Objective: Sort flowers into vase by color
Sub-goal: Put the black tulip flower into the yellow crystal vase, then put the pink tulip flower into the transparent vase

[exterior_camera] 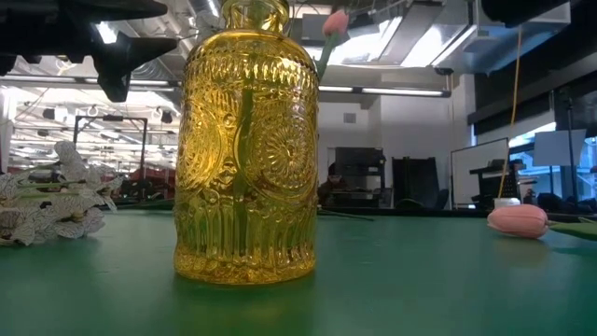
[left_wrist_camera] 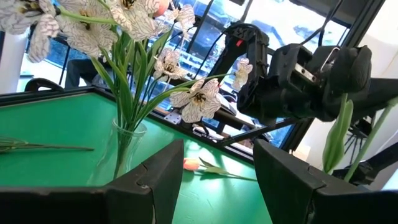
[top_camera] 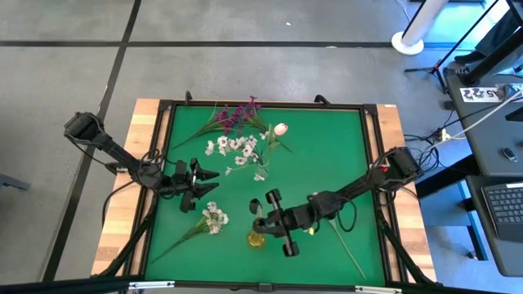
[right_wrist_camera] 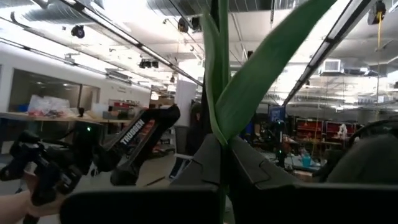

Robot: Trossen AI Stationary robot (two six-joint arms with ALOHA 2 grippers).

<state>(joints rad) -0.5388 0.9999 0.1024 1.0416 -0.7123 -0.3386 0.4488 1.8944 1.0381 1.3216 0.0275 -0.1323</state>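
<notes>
white flowers stand in clear vase.

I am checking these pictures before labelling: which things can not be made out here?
- Low view: yellow glass vase neck cut off by the top edge.
- Right wrist view: right gripper shut on a green stem; its blossom lies beyond the top edge.
- High view: vase mostly hidden under that gripper.

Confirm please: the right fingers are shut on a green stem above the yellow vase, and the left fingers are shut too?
Not quite. The left fingers stand open, holding nothing, as the left wrist view shows. The right fingers are indeed shut on the stem above the yellow vase.
</notes>
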